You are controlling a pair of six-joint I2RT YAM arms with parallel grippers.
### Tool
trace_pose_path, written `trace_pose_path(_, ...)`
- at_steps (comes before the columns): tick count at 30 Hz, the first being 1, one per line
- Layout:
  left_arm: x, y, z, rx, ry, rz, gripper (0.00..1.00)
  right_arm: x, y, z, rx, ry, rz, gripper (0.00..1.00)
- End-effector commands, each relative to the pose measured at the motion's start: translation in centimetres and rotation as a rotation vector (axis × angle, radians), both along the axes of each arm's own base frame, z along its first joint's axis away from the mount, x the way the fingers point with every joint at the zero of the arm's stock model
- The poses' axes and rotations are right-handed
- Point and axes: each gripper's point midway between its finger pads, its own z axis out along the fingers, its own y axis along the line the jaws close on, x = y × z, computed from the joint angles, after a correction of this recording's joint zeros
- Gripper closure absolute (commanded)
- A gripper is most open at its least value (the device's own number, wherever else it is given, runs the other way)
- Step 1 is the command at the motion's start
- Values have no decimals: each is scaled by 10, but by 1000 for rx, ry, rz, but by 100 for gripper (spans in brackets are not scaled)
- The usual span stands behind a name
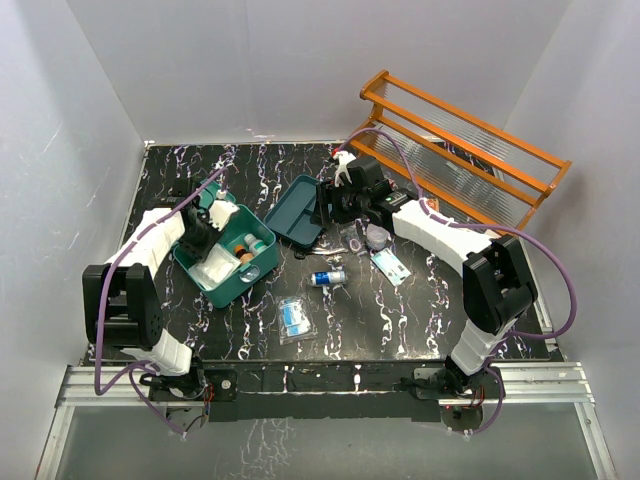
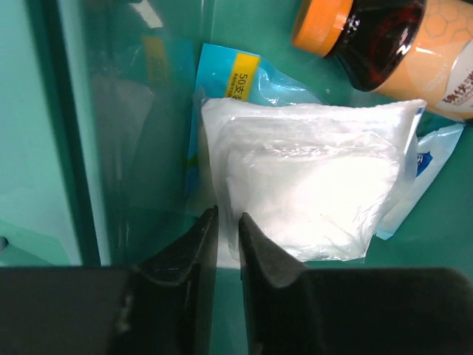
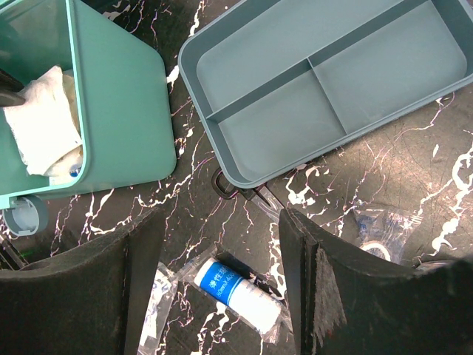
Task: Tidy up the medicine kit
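Locate the teal-green rounded plastic medicine kit box (image 1: 250, 282) left of centre, with its compartmented insert tray (image 1: 297, 215) just beside. Treat as light, stiff, slick (a judgement); grip a rim wall. Note left gripper (image 2: 228, 218) nearly closed inside, right gripper (image 3: 220, 222) wide, empty.

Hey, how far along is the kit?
Done: gauze pack and brown bottle lie in the box. In hand: left gripper, jaws nearly closed, at the gauze pack's edge; right gripper open. Left: the tray sits empty outside the box, and a tube and a packet lie loose on the table.
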Motion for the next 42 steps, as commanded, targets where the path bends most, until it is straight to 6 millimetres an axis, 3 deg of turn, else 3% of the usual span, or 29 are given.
trace_pose_path(1,9,3,18,30,-52,-1,77,9,2,23,37,-78,-6,39)
trace_pose_path(5,15,-9,33,-42,-90,16,67,9,3,24,39,-76,-6,39)
trace_pose_path(11,25,-28,55,-147,-147,25,67,7,1,23,41,-71,-10,38)
trace_pose_path(14,34,-36,75,-200,-220,26,67,7,-2,24,39,-68,-35,38)
trace_pose_path(18,53,-46,115,-277,-388,57,64,9,-9,25,31,-55,-93,37)
trace_pose_path(23,73,-50,184,-412,-688,209,55,2,-18,28,31,-30,-148,37)
trace_pose_path(25,72,-46,211,-464,-806,293,50,-3,-21,28,29,-26,-148,37)
trace_pose_path(28,65,-35,236,-538,-905,467,44,-18,-19,25,7,-27,-100,37)
trace_pose_path(33,46,-24,244,-601,-847,717,36,-58,-6,2,-155,-44,0,35)
trace_pose_path(42,20,-53,240,-761,-681,744,27,-133,21,-39,-306,-69,280,36)
